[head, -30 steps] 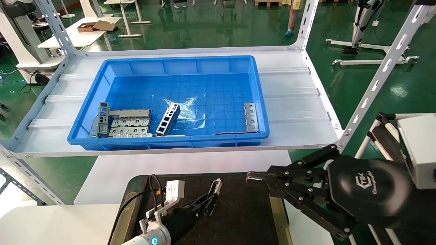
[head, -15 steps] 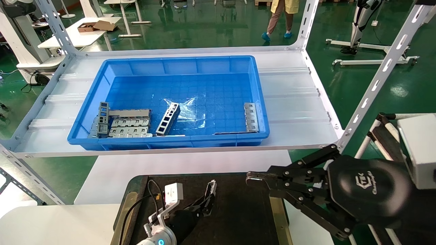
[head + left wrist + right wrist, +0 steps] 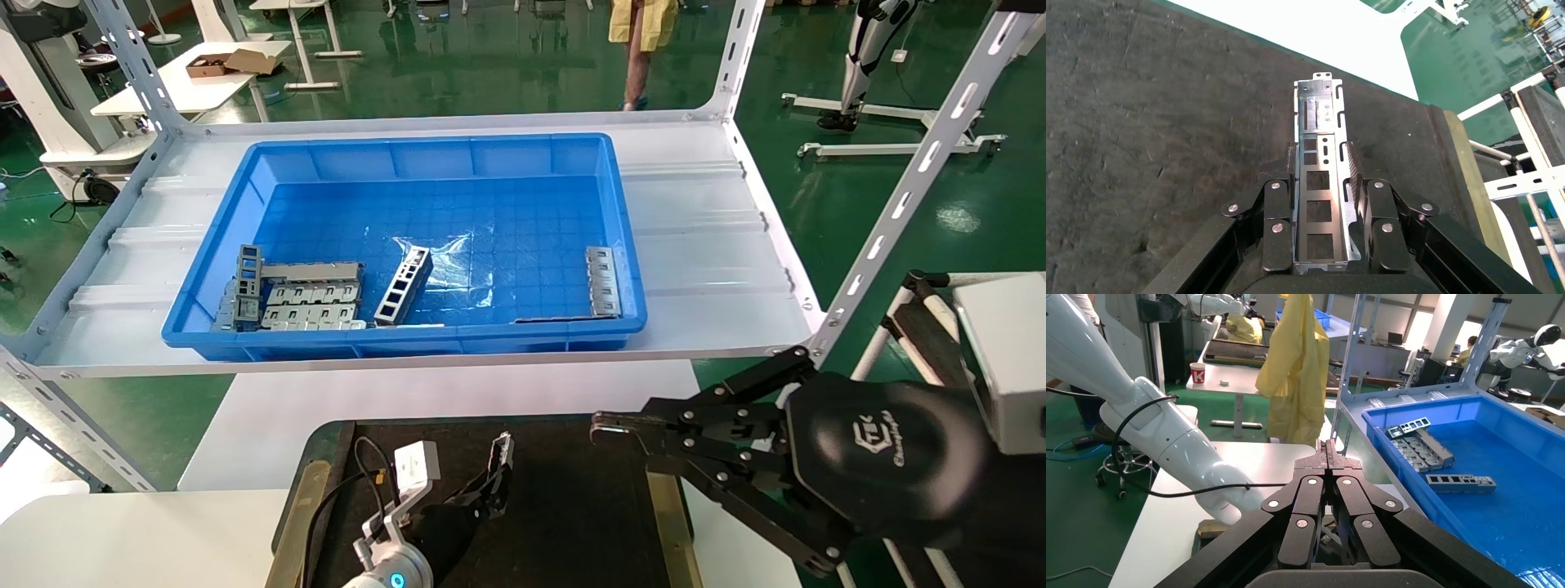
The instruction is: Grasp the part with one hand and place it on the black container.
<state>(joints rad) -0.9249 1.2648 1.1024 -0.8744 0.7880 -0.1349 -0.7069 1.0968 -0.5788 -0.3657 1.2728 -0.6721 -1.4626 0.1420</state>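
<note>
Silver-grey metal channel bar [image 3: 1321,177], the part with raised rims, square cut-outs and small slots, sits clamped between the jaws of my left gripper [image 3: 1322,165]. The black fingers [image 3: 1277,205] press on its two long rims about midway along, and its far end reaches out past the fingertips, while its near end runs back between the finger links. From the head view I see the left gripper [image 3: 495,469] low over the large flat black container [image 3: 572,506], a matte felt-like tray with a brass-coloured strip [image 3: 666,523] along its side. Under the jaws the wrist view shows only that dark felt surface [image 3: 1156,122]; I cannot tell whether the part touches it or hangs just above.

Off to the right of those jaws, my right gripper [image 3: 609,426] hangs over the tray's right edge, empty. Its own wrist view shows the two fingertips [image 3: 1329,454] pressed together with nothing between them.

Beyond both grippers lies a white tabletop [image 3: 458,392], then a white metal shelf [image 3: 703,245] carrying a deep blue plastic bin [image 3: 425,159]. Inside the bin, well away from the jaws, I see a dark ladder-like bar with big square openings [image 3: 403,286], a stack of flat silver plates with rows of tabs [image 3: 310,304] beside another upright ladder bar [image 3: 247,282], and one more tabbed plate [image 3: 602,280] near the bin's right wall.
</note>
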